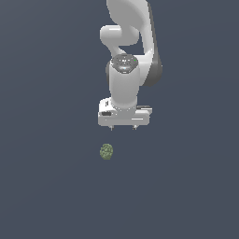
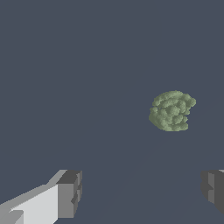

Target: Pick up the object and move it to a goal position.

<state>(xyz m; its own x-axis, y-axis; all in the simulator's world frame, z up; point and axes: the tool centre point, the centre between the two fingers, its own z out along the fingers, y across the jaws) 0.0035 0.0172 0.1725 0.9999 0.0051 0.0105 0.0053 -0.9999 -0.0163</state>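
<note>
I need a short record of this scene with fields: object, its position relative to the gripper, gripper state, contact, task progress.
object: olive-green bumpy lump, lying on the dark surface
position: below the gripper in the exterior view, slightly toward that view's left
gripper state: open, nothing between the fingers
contact: none
task progress: object not yet picked up

Background: a single flat surface (image 1: 46, 186) of uniform dark slate blue-grey fills both views from edge to edge. It bears no pattern, seam or texture. No horizon divides floor from wall. Lighting is even and diffuse; a faint soft shading crosses the surface in both views.
</note>
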